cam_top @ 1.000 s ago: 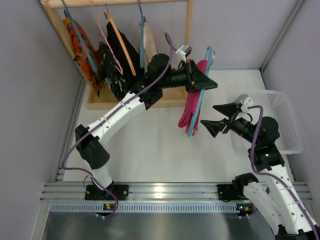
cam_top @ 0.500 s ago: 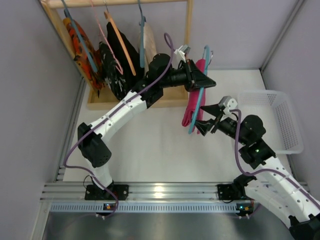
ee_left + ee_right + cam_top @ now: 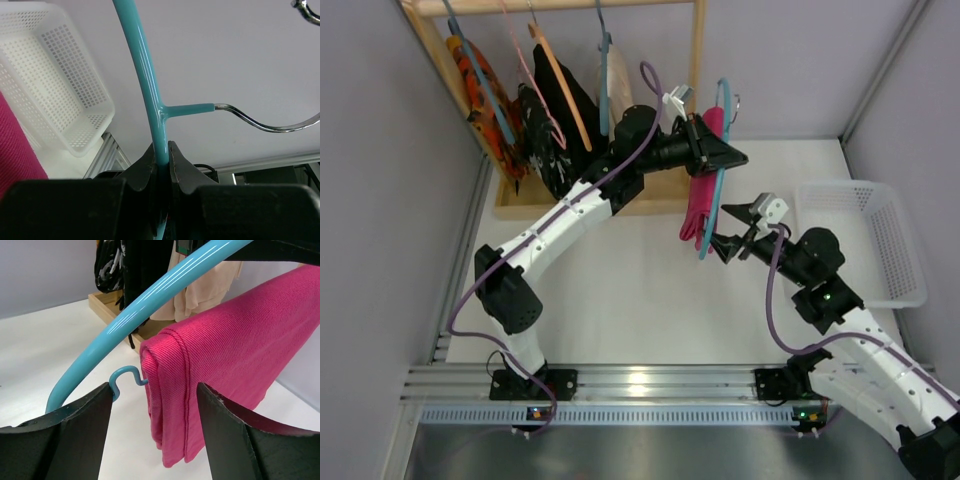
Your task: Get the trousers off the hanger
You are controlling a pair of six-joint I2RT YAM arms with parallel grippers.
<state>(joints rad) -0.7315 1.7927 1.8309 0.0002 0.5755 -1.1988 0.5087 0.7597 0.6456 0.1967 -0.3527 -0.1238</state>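
Note:
Pink trousers [image 3: 702,205] hang folded over a teal hanger [image 3: 717,150] held in the air right of the rack. My left gripper [image 3: 728,158] is shut on the hanger's teal shoulder, seen pinched between the fingers in the left wrist view [image 3: 161,150], with its metal hook [image 3: 270,122] to the right. My right gripper [image 3: 730,228] is open, its jaws spread either side of the trousers' lower edge. In the right wrist view the pink trousers [image 3: 210,355] hang between my two fingers [image 3: 75,430], next to the teal hanger arm [image 3: 145,305] and its small end hook [image 3: 122,377].
A wooden clothes rack [image 3: 560,100] at the back left holds several garments on hangers. A white mesh basket [image 3: 870,235] sits at the right, also in the left wrist view [image 3: 55,75]. Grey walls enclose the white table [image 3: 620,290].
My right gripper has moved left and forward, from well clear of the trousers to straddling their lower edge. The left gripper has shifted the hanger slightly toward the back.

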